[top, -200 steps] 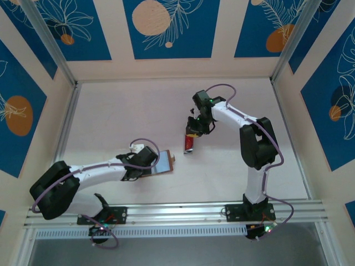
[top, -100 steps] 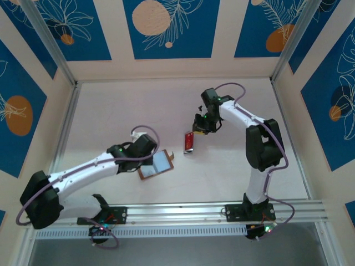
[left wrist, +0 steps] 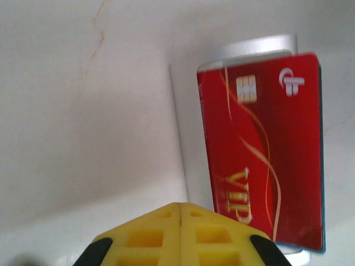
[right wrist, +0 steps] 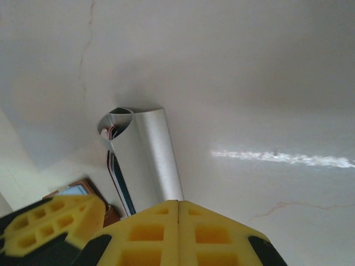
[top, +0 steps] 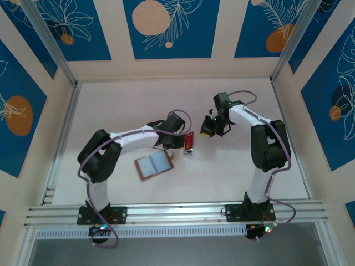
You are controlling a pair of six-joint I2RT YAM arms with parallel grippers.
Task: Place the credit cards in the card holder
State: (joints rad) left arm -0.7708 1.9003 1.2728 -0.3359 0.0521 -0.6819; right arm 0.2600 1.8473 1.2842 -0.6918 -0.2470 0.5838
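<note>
Watching remotely, I saw red card (left wrist: pixel 260 149) propped against silver piece (left wrist: pixel 249 47), just beside open card holder (top: pixel 154 165). Left gripper (left wrist: pixel 180 216) and right gripper (right wrist: pixel 178 210) both pinched closed, empty, flanking card. Card seemed thin, stiff, slick; best taken by long edges.

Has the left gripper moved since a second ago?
Yes. In the top view, the left gripper has swung up and right, off the card holder, which lies where it did, and now sits beside the red card.
</note>
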